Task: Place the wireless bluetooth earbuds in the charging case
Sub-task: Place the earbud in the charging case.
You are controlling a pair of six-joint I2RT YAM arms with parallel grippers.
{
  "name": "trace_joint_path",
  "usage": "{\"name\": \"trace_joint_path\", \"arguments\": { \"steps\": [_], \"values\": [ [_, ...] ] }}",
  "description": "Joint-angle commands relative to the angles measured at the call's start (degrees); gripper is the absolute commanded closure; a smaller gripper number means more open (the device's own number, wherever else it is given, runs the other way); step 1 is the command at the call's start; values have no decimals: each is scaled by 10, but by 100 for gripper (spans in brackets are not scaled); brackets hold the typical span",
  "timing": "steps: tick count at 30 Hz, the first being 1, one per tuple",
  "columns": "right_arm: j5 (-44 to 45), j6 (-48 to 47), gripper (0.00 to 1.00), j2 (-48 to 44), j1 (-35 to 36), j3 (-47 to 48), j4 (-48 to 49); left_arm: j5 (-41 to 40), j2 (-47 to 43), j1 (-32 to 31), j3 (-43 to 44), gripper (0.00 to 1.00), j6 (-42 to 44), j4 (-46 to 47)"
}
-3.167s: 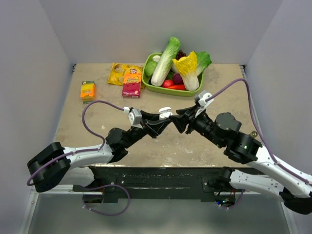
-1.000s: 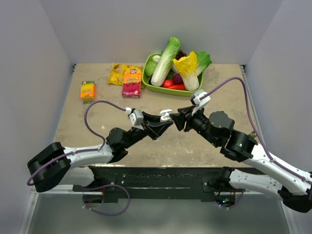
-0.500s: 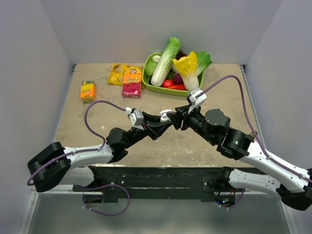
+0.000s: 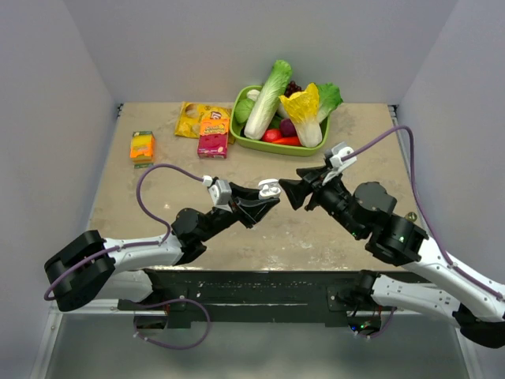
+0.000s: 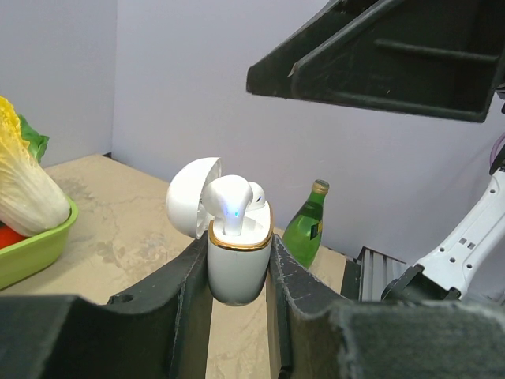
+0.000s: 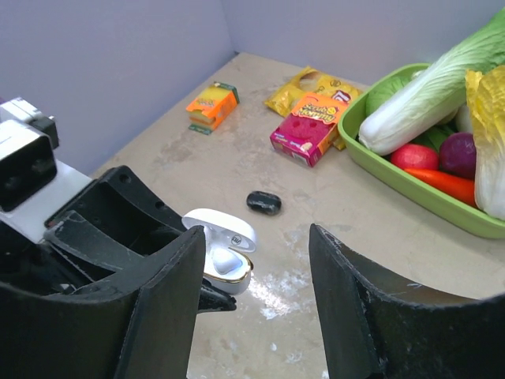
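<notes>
The white charging case (image 5: 239, 260) with a gold rim stands upright between my left gripper's (image 5: 237, 272) fingers, lid open to the left. One white earbud (image 5: 228, 202) with a blue light stands high in its socket. A second earbud (image 5: 256, 194) sits behind it. In the top view the left gripper (image 4: 266, 197) holds the case (image 4: 270, 188) above the table's middle. My right gripper (image 4: 292, 193) is open and empty, just right of the case. In the right wrist view the case (image 6: 229, 254) shows past my left finger, between the open fingers of the right gripper (image 6: 254, 234).
A green tray (image 4: 260, 144) of toy vegetables stands at the back. A pink snack box (image 4: 213, 140), a yellow bag (image 4: 192, 118) and an orange box (image 4: 142, 146) lie at the back left. A small black object (image 6: 263, 202) lies on the table. A green bottle (image 5: 304, 225) shows beyond the case.
The right gripper reached the case half a second ago and has now drawn back to the right, open. The left gripper and case have stayed put.
</notes>
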Motion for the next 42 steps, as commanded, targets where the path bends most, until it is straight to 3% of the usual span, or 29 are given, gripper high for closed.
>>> {"name": "trace_joint_path", "arguments": {
  "steps": [1, 10, 36, 42],
  "values": [
    [-15, -9, 41, 0, 0, 20, 13, 8, -9, -1, -5, 100, 14, 51],
    [-61, -17, 41, 49, -1, 51, -19, 15, -7, -1, -6, 100, 14, 43],
    [-40, -4, 43, 65, -1, 29, -38, 24, -17, -1, -16, 100, 30, 69],
    [-63, -4, 50, 51, -1, 24, -40, 22, -22, -1, -20, 100, 39, 69]
  ]
}}
